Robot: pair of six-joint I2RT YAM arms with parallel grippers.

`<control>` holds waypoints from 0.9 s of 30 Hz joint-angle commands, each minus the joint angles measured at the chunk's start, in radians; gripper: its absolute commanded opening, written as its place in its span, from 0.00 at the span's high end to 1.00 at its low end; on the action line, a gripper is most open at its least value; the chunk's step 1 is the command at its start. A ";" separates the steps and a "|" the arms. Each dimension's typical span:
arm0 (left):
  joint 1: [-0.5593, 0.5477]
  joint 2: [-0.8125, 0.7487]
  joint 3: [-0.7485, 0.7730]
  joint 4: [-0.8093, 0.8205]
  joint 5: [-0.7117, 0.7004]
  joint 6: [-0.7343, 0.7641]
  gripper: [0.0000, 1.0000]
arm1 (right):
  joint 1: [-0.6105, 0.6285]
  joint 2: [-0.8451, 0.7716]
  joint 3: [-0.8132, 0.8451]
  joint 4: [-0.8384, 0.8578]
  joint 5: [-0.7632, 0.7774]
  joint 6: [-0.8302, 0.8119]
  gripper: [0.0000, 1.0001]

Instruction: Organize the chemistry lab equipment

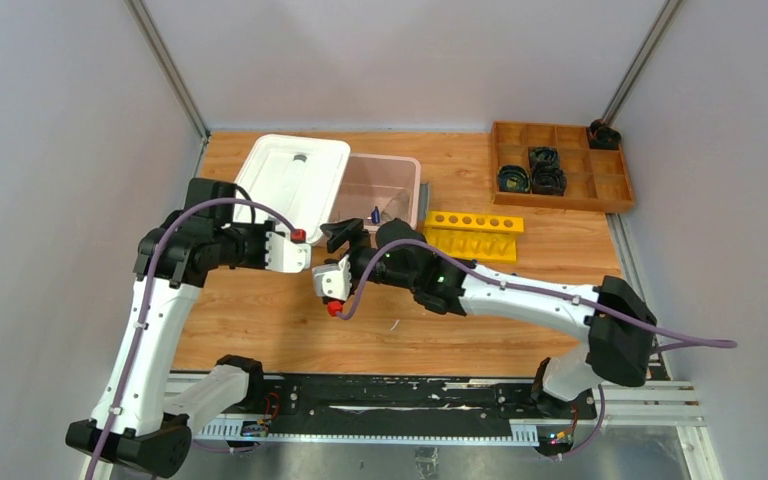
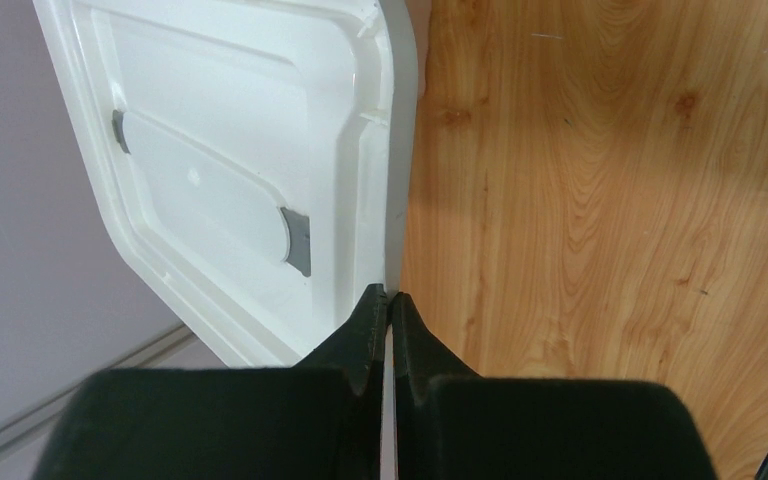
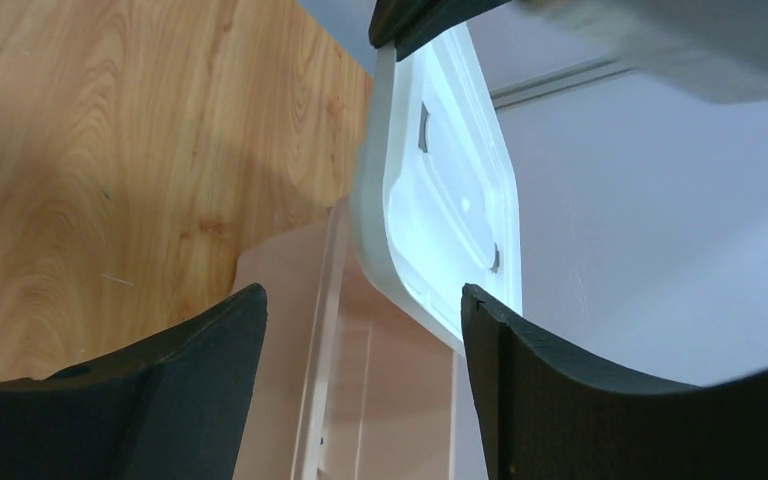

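Note:
A white lid lies tilted over the left side of a clear bin. My left gripper is shut on the lid's near right rim, a thin white strip showing between its fingertips. My right gripper stands open at the bin's near left corner, with the bin's clear wall seen between its fingers and the lid just beyond. A small blue-capped tube lies inside the bin. The yellow six-hole tube rack stands to the right of the bin.
A brown wooden compartment tray with black ring parts sits at the back right. Grey walls close in the left, back and right sides. The two wrists are close together near the bin's front left corner.

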 commanded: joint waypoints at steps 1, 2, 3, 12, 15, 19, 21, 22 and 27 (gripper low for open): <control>-0.016 -0.029 0.033 0.000 0.025 0.039 1.00 | 0.013 0.079 0.043 0.102 0.077 -0.171 0.27; -0.017 -0.034 0.032 0.000 0.027 0.042 1.00 | 0.013 0.096 0.047 0.109 0.085 -0.197 0.27; -0.017 -0.039 0.032 -0.002 0.033 0.047 1.00 | 0.013 0.112 0.048 0.120 0.095 -0.220 0.28; -0.020 -0.082 0.015 -0.005 0.098 0.112 1.00 | 0.033 0.288 0.063 0.535 0.300 -0.387 0.67; -0.020 -0.100 0.009 -0.004 0.114 0.149 1.00 | 0.041 0.340 0.060 0.681 0.337 -0.447 0.79; -0.020 -0.121 0.009 -0.001 0.121 0.192 0.90 | 0.056 0.347 0.069 0.714 0.355 -0.464 0.97; -0.020 -0.129 0.016 0.005 0.128 0.203 0.35 | 0.058 0.342 0.067 0.750 0.369 -0.469 1.00; -0.020 -0.133 0.021 0.020 0.136 0.196 0.08 | 0.057 0.337 0.064 0.772 0.374 -0.471 1.00; -0.020 -0.226 -0.028 0.296 0.191 0.071 0.00 | 0.051 0.294 0.061 0.838 0.422 -0.469 1.00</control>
